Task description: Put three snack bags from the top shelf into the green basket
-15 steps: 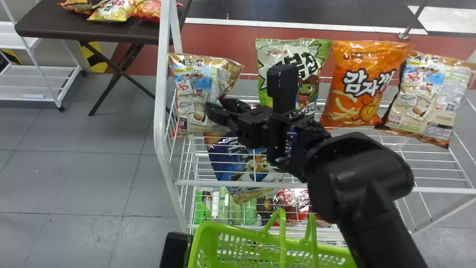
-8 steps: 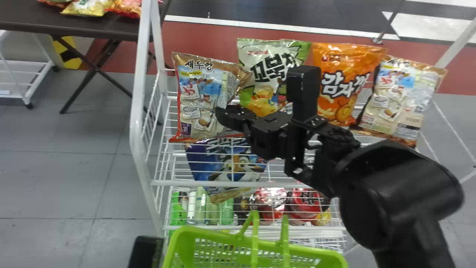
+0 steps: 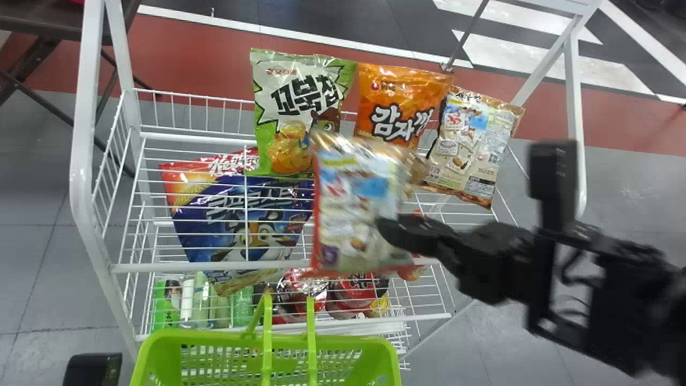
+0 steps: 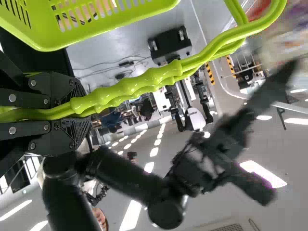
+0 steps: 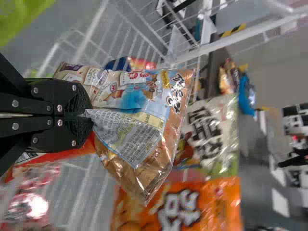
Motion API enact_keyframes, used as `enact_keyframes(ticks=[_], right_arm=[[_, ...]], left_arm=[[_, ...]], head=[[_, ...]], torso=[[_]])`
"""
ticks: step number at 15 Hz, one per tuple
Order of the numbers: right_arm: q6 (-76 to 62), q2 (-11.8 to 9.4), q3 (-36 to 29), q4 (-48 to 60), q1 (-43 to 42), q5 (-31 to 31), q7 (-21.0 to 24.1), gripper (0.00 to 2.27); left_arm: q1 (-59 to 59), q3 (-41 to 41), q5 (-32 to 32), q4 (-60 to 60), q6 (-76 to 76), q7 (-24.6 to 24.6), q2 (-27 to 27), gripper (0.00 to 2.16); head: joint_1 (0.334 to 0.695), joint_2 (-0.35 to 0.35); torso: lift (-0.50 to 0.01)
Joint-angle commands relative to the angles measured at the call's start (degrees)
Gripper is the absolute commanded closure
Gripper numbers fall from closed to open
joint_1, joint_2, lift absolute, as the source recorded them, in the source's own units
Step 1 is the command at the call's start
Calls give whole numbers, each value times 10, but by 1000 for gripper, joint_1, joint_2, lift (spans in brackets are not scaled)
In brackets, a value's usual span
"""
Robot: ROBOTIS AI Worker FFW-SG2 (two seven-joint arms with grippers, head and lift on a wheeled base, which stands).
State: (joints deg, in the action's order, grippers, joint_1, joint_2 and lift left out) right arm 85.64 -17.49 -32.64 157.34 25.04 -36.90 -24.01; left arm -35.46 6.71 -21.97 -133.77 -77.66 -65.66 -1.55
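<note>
My right gripper (image 3: 394, 230) comes in from the right in the head view, at the right edge of a beige snack bag (image 3: 353, 209) raised in front of the shelf. In the right wrist view the right gripper (image 5: 79, 113) is shut on this creased beige bag (image 5: 139, 115). A green-and-white bag (image 3: 295, 112), an orange bag (image 3: 399, 104) and another beige bag (image 3: 474, 145) stand along the top shelf's back. The green basket (image 3: 391, 370) is at the bottom edge. In the left wrist view my left gripper (image 4: 72, 113) is shut on the basket handles (image 4: 144, 86).
A blue cereal bag (image 3: 241, 220) leans inside the white wire rack (image 3: 83, 177), left of the raised bag. Bottles (image 3: 201, 305) and red packages (image 3: 356, 295) stand lower down. The rack's front rail runs between the top shelf and the basket.
The right gripper and its beige bag have left the shelf's left end and moved right and nearer. The head view has shifted right, and the basket now appears farther left.
</note>
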Motion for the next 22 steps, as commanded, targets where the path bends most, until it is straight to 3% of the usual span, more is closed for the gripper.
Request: enact_keyframes(ticks=[1,4,7,10,15,22], right_arm=[[44,14,-155,42,26,-94,-13,2250],[44,11,-355,58,26,-275,-27,2250],[44,18,-397,69,43,-324,-41,2250],[44,46,-334,67,88,-302,-39,2250],[44,47,-220,66,121,-237,1,2250],[44,43,72,-5,177,-88,62,2250]], left_arm=[[0,1,0,-2,7,2,2,1760],[0,11,9,-5,19,4,7,1760],[0,23,21,-11,39,10,11,1760],[0,23,25,-19,44,8,16,1760],[0,20,34,-37,49,11,17,1760],[3,15,33,-45,51,9,17,1760]], head=[[695,-350],[695,-350],[695,-350],[695,-350],[695,-350],[695,-350]], torso=[[-45],[-45],[-45],[-45],[-45],[-45]])
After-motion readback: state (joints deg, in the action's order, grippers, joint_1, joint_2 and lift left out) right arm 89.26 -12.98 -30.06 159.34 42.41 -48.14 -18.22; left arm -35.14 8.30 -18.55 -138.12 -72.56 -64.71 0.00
